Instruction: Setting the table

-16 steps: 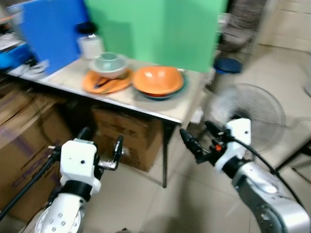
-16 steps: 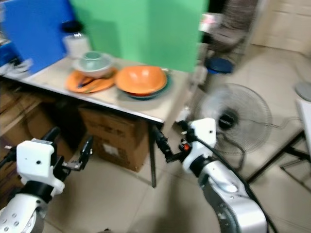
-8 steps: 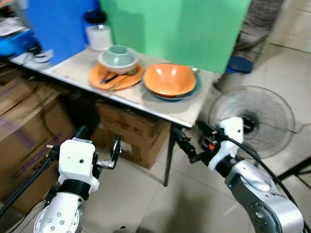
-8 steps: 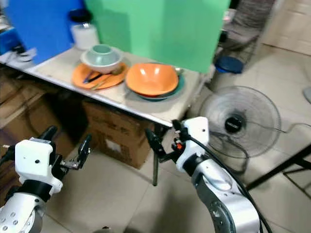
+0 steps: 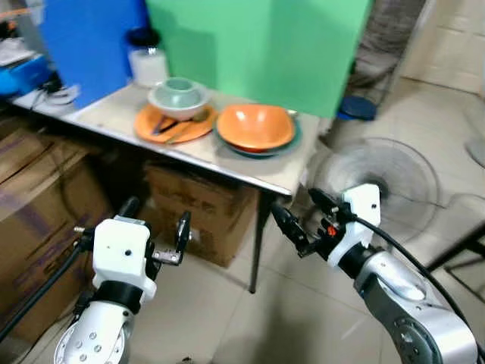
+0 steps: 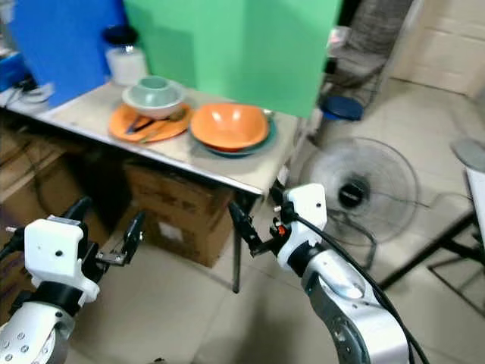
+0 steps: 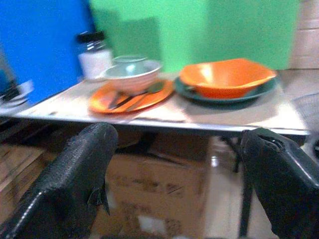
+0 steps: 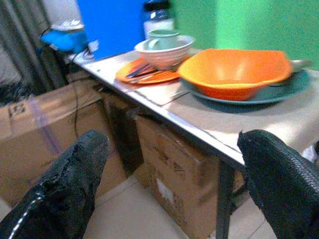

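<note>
A grey table (image 5: 198, 150) stands ahead of me. On it an orange bowl (image 5: 255, 126) rests in a teal plate (image 5: 292, 139). To its left, an orange plate (image 5: 173, 127) carries utensils and a pale bowl (image 5: 178, 96) with a green cup inside. My left gripper (image 5: 155, 218) is open and empty, held before the table's front edge. My right gripper (image 5: 305, 214) is open and empty too, in front of the table's near right corner. Both wrist views look between their black fingers (image 7: 75, 184) (image 8: 279, 184) at the dishes.
A black-lidded jar (image 5: 146, 61) stands at the table's back, before blue and green boards. Cardboard boxes (image 5: 198, 211) sit under the table and one (image 5: 38, 220) to its left. A floor fan (image 5: 379, 171) stands at the right, with a black metal frame (image 6: 455, 243) beyond.
The whole picture has shifted as the camera moved. Both grippers keep the same open pose, in front of the table.
</note>
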Controlling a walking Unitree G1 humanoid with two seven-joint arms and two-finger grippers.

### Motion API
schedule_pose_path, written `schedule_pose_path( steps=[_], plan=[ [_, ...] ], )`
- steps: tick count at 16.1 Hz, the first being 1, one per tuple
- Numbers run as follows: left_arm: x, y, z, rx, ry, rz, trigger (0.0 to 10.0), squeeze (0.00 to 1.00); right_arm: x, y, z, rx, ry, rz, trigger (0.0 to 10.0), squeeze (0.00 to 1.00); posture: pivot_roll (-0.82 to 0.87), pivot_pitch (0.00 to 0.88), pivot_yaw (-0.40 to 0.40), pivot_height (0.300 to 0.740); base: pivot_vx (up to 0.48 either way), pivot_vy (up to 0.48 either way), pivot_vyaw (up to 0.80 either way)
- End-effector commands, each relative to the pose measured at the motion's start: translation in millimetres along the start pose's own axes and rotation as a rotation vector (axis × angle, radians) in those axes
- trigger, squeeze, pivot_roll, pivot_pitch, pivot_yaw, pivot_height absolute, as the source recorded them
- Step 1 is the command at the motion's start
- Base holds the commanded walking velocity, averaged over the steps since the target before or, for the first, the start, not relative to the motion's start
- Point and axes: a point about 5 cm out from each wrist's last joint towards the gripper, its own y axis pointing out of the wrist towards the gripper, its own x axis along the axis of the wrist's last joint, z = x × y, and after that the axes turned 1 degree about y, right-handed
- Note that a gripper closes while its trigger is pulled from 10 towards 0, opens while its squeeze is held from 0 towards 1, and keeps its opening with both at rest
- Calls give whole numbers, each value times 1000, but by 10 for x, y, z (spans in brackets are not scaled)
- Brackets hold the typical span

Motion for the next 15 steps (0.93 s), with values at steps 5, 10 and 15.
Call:
schedule_pose_path(
  steps=[5, 10, 15],
  plan=[
    [14, -19, 10, 3, -3, -2, 10000, 1000, 32, 18, 1, 0, 15, -19, 10000, 0, 15, 49, -3, 740, 303, 0, 320],
    [16, -23, 6, 3, -4, -2, 10000, 1000, 37, 16, -1, -2, 18, -22, 10000, 0, 12, 52, -3, 740, 311, 0, 0],
    [29, -7, 18, -7, 6, -7, 10000, 1000, 107, 22, -22, -13, 67, -70, 10000, 0, 9, 53, 3, 740, 311, 0, -480]
  ],
)
